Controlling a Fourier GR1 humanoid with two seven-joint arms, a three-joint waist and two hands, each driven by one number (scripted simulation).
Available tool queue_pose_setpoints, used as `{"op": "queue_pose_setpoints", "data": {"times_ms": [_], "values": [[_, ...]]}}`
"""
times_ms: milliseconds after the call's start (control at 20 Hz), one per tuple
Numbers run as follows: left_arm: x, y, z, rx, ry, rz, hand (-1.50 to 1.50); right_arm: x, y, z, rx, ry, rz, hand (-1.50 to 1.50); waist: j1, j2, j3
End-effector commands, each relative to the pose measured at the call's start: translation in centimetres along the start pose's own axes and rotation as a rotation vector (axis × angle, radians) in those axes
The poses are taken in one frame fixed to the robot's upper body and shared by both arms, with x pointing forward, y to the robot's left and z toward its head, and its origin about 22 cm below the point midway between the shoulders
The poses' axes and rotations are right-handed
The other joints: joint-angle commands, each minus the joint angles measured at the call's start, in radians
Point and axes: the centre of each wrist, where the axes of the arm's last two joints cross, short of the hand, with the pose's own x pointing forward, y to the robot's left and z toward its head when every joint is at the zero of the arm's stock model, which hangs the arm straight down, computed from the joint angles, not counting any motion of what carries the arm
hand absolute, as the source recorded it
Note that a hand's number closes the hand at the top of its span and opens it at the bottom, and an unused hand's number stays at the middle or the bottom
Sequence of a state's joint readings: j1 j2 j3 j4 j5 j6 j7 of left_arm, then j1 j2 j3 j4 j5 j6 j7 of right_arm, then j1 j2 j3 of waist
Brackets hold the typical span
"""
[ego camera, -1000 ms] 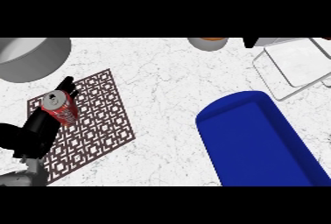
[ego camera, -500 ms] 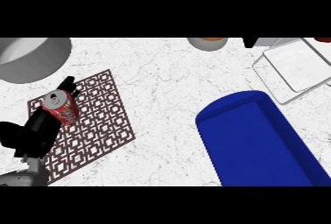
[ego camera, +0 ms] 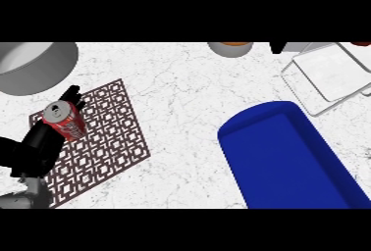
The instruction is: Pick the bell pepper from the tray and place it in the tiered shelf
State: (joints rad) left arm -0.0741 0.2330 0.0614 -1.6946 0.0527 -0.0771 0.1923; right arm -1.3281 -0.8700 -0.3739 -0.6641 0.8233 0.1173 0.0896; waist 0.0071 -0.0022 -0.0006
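Left hand (ego camera: 33, 147), nine o'clock — curled round a red can (ego camera: 64, 120) over the lattice mat (ego camera: 109, 142). We find no bell pepper on the blue tray (ego camera: 290, 157), four o'clock. Presumably light, slick, rigid — grip its widest part. Shelf (ego camera: 330, 73), two o'clock.

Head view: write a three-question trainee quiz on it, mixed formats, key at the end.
1. True or false: the red soda can lies on the dark brown lattice mat.
2. The black left hand is: A) resting open, B) curled round the can, C) out of view.
3. Fill in: the blue oblong tray sits at the view's ____ side.

Key: 1 false; 2 B; 3 right.
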Motion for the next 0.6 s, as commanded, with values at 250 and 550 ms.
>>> {"op": "queue_pose_setpoints", "data": {"times_ms": [250, 550], "values": [[-0.9, -1.2, 0.6, 0.011, 0.016, 0.017, 0.0, -5.7, -10.7, 1.0, -0.03, 0.28, -0.396, -1.5, -0.006, 0.0, 0.001], [-0.8, -1.5, 1.1, -0.005, 0.013, 0.006, 0.0, -12.8, -17.7, 5.1, -0.021, 0.298, -0.471, -1.5, -0.006, 0.003, 0.003]]}}
